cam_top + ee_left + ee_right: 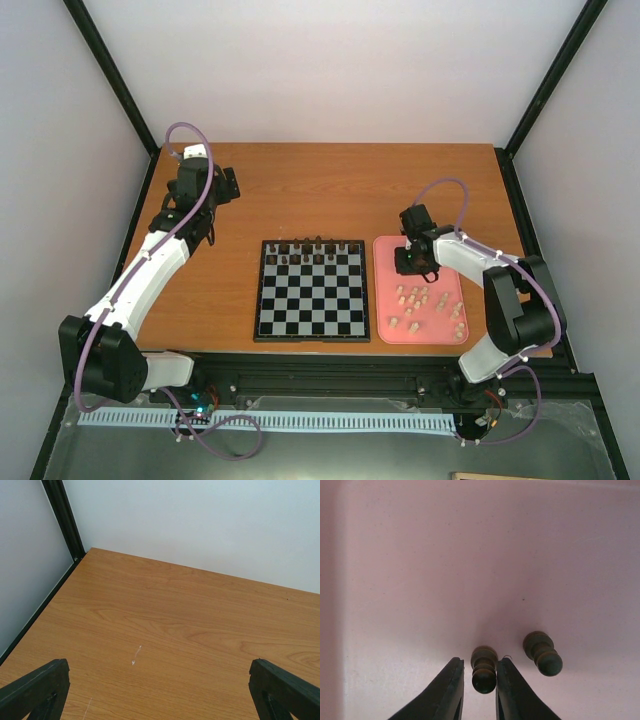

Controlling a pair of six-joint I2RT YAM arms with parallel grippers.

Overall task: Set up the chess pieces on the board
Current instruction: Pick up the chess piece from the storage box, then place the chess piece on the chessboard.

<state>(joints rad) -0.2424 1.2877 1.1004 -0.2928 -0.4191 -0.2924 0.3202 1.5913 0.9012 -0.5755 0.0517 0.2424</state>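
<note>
The right gripper (480,663) is down over the far end of the pink tray (420,555), its fingers narrowly parted around a dark pawn (484,672) standing there. One finger touches it and a sliver of pink shows at the other. A 2nd dark piece (543,654) stands just beside it. Pale pieces (425,300) are scattered nearer in the tray. The board (312,290) holds dark pieces (310,246) along its far edge. The left gripper (157,669) hangs wide open over the table (175,620).

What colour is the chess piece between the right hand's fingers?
The chess piece is dark brown, nearly black; the right wrist view shows it best.
</note>
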